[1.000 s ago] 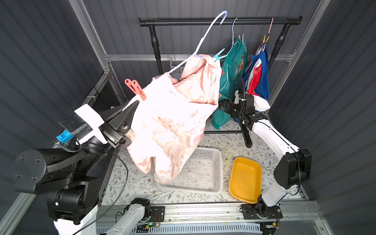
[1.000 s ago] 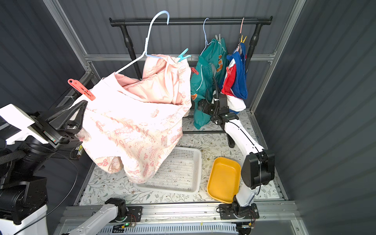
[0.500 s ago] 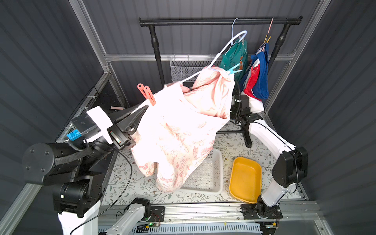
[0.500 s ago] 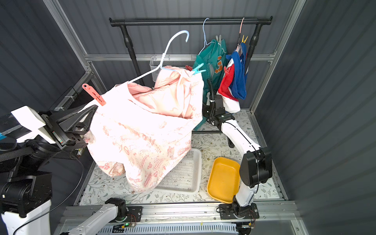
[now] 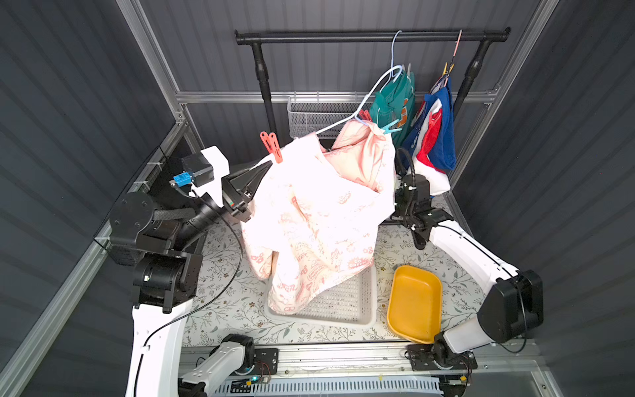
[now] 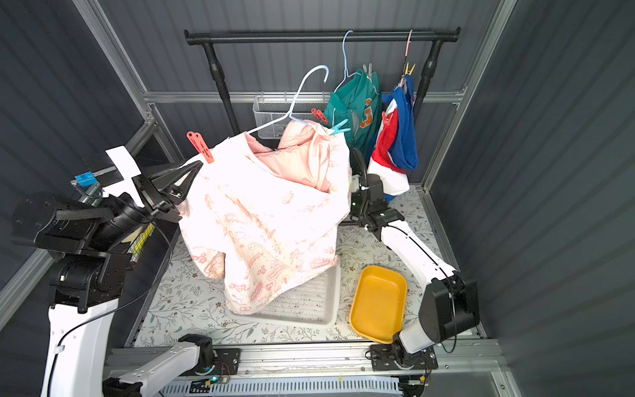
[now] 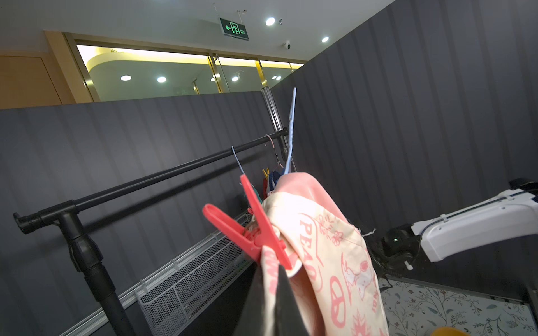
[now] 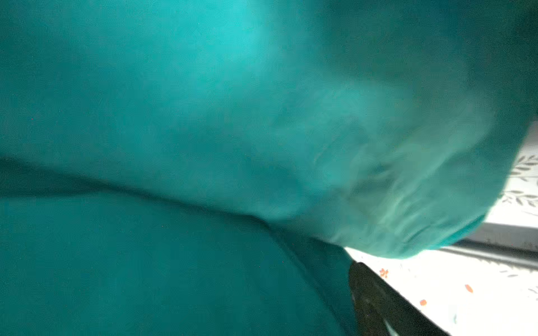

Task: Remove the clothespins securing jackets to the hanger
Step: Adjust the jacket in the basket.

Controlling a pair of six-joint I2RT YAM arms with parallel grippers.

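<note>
Both top views look down on the floral-patterned table (image 5: 223,275) (image 6: 178,292) from above its front edge, sharing nearly everything. Left wrist: facing up along the black metal clothes rail (image 7: 174,171). Right wrist: hard against the teal fabric jacket (image 8: 203,116).

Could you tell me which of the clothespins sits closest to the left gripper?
The red clothespin on the near shoulder of the cream jacket, right beside the left gripper; the pale teal clothespin clips the far shoulder.
</note>
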